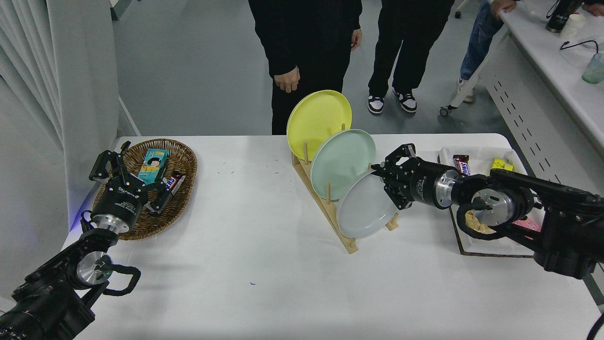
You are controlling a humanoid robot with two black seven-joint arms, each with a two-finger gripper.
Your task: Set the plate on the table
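While the right gripper [386, 182] reaches in from the right edge, its fingers are clamped on the upper right rim of the light grey plate [364, 208]. That plate stands on edge, tilted, in the nearest slot of the wooden dish rack [330, 208], directly left of the claw. Just beyond the claw, the mint green plate [342, 163] occupies the next slot and overlaps the grey plate's upper edge; the yellow plate [318, 120] stands in the farthest slot. Upright rack pegs [328, 193] flank each plate and border the grey plate's lower edge. To the right of the claw, beneath the right arm, lies a white food tray [490, 245] holding snack bars [461, 165]. The white table [264, 264] surface lies below and left of the claw. Well to the left, the left gripper [126, 175] is parked with fingers apart over a wicker basket [181, 198] of snacks. Persons [306, 47] stand at the far side.
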